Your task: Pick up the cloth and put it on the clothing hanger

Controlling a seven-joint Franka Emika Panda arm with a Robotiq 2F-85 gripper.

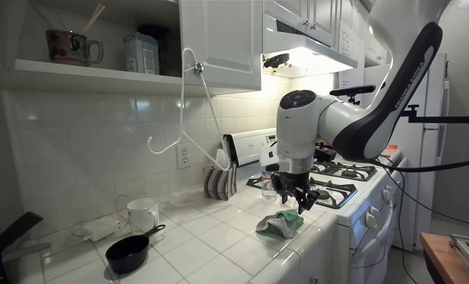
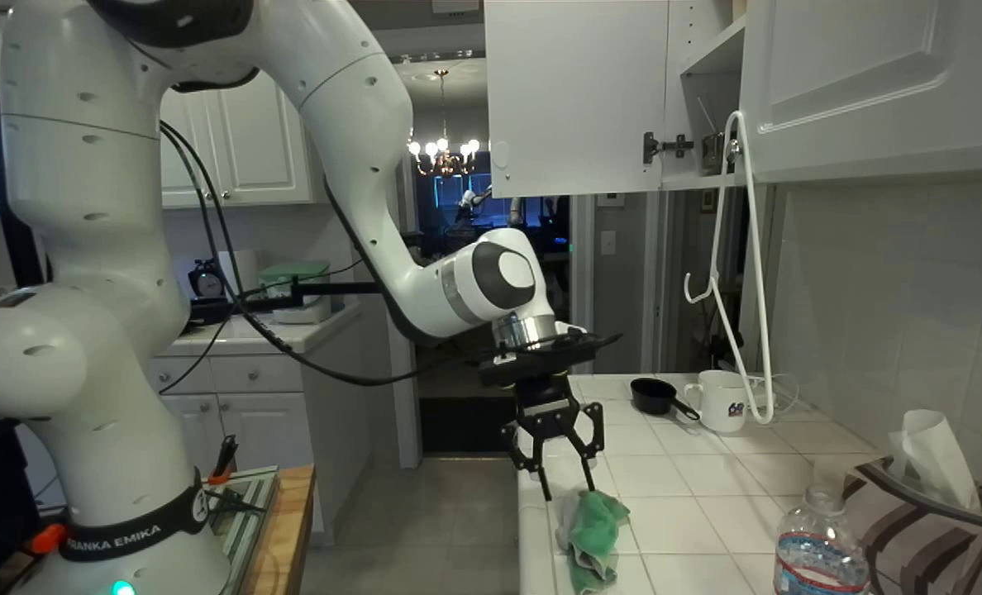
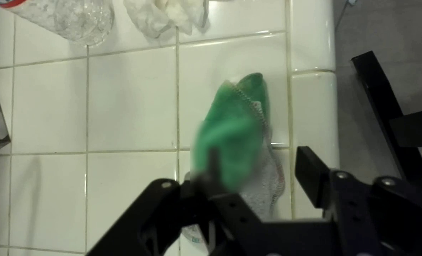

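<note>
Near the front edge I see the cloth, soft-looking and matt, its grey side rough and bordered with stitching. The tiled counter under it is smooth and glossy. My gripper looks matt, with metallic screw heads. Along the back edge, the mug looks like glazed ceramic and the tissue box like printed card. The hanger seems smooth plastic, the bottle clear plastic, the skillet matt cast iron.
</note>
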